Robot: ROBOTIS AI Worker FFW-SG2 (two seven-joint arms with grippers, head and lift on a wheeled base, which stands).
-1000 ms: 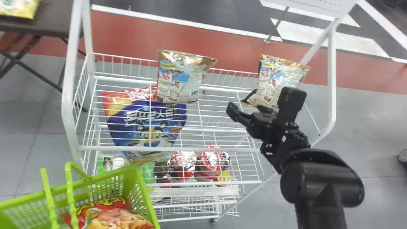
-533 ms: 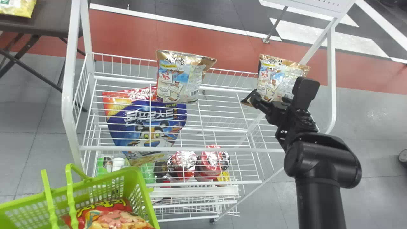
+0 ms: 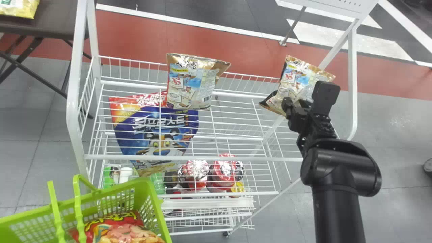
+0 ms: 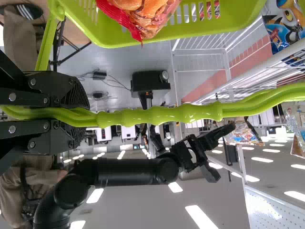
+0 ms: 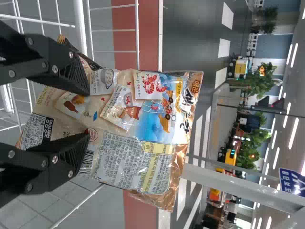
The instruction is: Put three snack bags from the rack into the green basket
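Snack bag [image 3: 295,79]: tilted, at the right end of the rack [image 3: 189,157];
Right gripper [image 3: 305,97]: gripping that bag's lower part;
Left gripper [image 4: 81,114]: closed around the handles [image 4: 157,115] of the green basket [image 3: 153,199].

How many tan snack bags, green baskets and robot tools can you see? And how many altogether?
Tan snack bags: 2 (left bag, right bag)
Green basket: 1
Robot tools: 2 (left tool, right tool)
Total: 5

Slid the right gripper [image 3: 306,97] right, brought its fingers closer, tipped 1 snack bag [image 3: 298,79] right, nudged the basket [image 3: 143,190] right.
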